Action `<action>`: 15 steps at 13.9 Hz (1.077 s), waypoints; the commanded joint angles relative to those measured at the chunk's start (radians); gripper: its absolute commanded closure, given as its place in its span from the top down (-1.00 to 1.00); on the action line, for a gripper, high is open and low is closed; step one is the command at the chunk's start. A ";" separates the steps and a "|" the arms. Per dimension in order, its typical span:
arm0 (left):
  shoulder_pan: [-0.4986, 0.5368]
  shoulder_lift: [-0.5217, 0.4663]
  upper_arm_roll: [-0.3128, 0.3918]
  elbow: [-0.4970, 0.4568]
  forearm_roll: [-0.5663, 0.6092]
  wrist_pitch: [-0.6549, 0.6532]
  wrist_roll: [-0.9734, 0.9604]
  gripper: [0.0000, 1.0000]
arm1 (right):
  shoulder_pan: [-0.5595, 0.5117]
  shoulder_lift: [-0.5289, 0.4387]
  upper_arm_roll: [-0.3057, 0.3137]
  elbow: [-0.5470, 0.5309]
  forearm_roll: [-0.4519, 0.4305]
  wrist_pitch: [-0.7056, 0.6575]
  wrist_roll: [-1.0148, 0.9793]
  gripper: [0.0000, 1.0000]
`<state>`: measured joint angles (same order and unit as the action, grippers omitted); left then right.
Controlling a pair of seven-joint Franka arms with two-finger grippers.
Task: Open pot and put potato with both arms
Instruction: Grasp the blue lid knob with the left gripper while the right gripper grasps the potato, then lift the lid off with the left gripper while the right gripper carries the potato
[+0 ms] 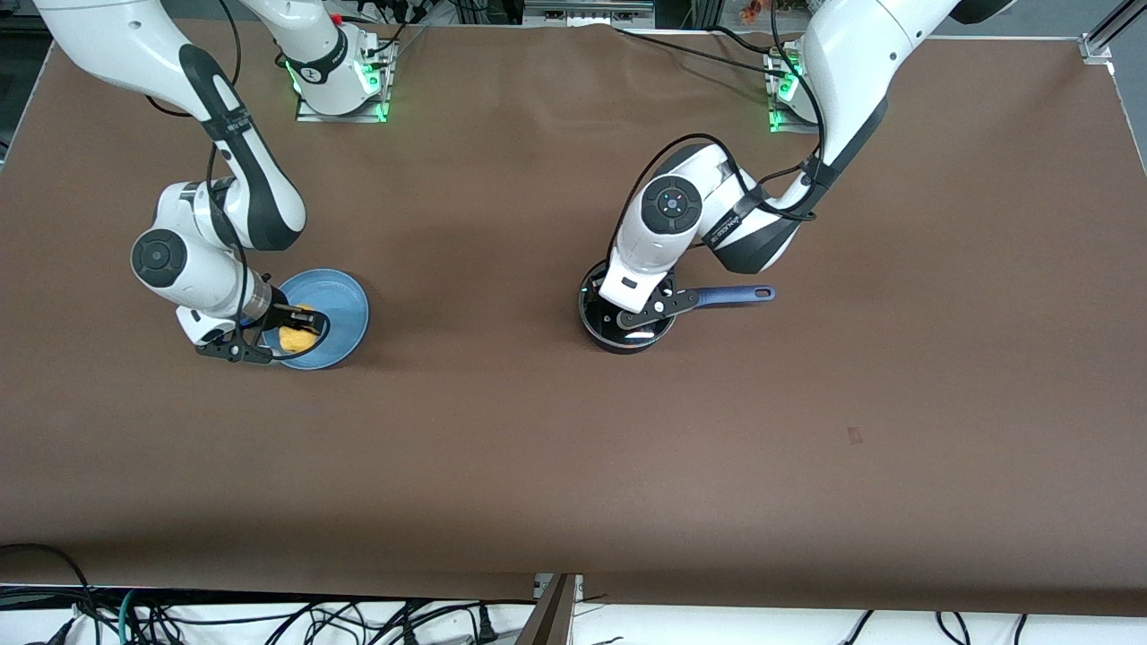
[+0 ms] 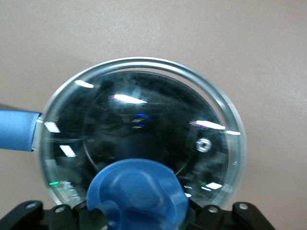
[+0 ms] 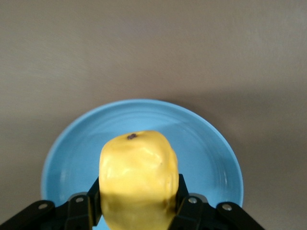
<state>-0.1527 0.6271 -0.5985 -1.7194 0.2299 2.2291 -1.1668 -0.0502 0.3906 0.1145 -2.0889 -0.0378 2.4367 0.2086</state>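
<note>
The black pot (image 1: 599,330) stands mid-table with its blue handle (image 1: 730,294) pointing toward the left arm's end. Its glass lid (image 2: 144,110) lies on it. My left gripper (image 1: 638,315) is right over the lid and its jaws close round the blue knob (image 2: 139,191); the handle also shows in the left wrist view (image 2: 17,130). My right gripper (image 1: 300,336) is shut on the yellow potato (image 3: 138,177), which also shows in the front view (image 1: 294,339), just over the flat blue plate (image 1: 345,305).
The blue plate (image 3: 201,143) lies toward the right arm's end of the brown table, about level with the pot. Cables hang along the table's edge nearest the front camera.
</note>
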 commanded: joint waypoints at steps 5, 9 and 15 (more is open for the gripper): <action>0.002 -0.009 0.000 0.031 0.032 -0.034 -0.010 -0.97 | -0.002 -0.027 0.140 0.277 0.007 -0.346 0.012 -0.16; 0.030 -0.070 -0.006 0.064 0.020 -0.185 0.044 -1.00 | 0.019 -0.019 0.221 0.340 0.012 -0.352 0.084 -0.16; 0.192 -0.202 -0.012 0.064 -0.082 -0.393 0.371 -1.00 | 0.255 0.023 0.221 0.433 0.012 -0.312 0.467 -0.16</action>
<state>-0.0278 0.4860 -0.6025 -1.6421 0.1968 1.9021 -0.9285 0.1284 0.3786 0.3407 -1.7129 -0.0343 2.1158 0.5555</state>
